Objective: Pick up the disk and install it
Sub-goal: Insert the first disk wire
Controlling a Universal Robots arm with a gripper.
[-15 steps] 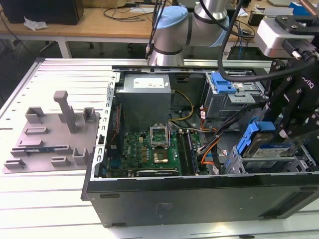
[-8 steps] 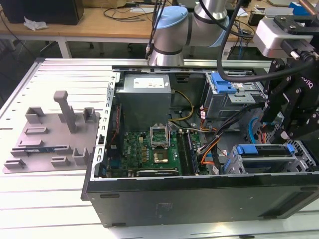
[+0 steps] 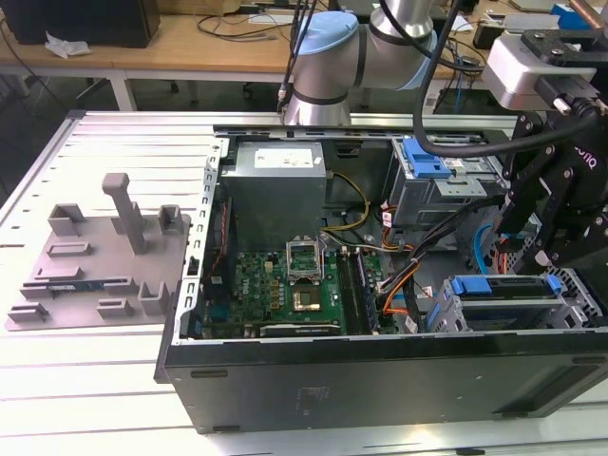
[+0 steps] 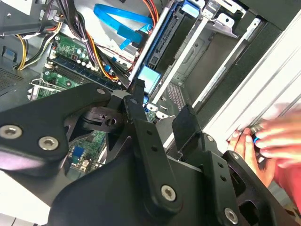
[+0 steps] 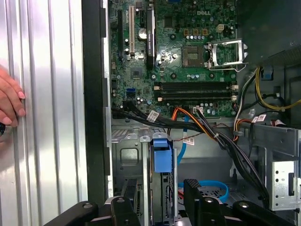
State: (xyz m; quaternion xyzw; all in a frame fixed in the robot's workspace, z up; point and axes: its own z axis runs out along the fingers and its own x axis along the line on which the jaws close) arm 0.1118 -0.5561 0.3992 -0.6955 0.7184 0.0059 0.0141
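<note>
- A grey fixture plate [image 3: 95, 261] with moulded posts and pockets lies on the ribbed aluminium table [image 3: 85, 389] at the exterior view's left, just beside the open computer case [image 3: 380, 375].
- The robot arm [image 3: 328, 57] rises behind the case, and its upper part is cut off by the frame edge.
- Inside the case, the grey power supply [image 3: 277, 180] sits against the far wall. The green motherboard [image 3: 275, 290] with its CPU socket [image 3: 306, 258] lies in front of it.
- Orange and black cables [image 3: 399, 280] run between the motherboard and the drive cage [image 3: 575, 304].
- A ridged blue latch [image 3: 425, 157] tops the farther drive bay.
- The disk [image 3: 503, 283] stands on edge in a slot of the drive cage, at the case's near corner on the exterior view's right.
- Its long axis runs along the exterior view's left-right line, and its blue tab end [image 5: 161, 157] points toward the motherboard.
- The cage walls hide its flat faces, so only the blue frame edge and tab can be seen.
- The gripper [image 5: 161, 190] hangs over the cage. In the first wrist view its black fingers [image 5: 193, 195] are spread apart, one on each side of the disk's line, and hold nothing.
- In the exterior view the gripper's dark body is partly cut off, and its tips are hard to make out.
- A person's hand [image 5: 9, 103] rests on the table beside the case's black wall. It is blurred in the second wrist view [image 4: 270, 141].
</note>
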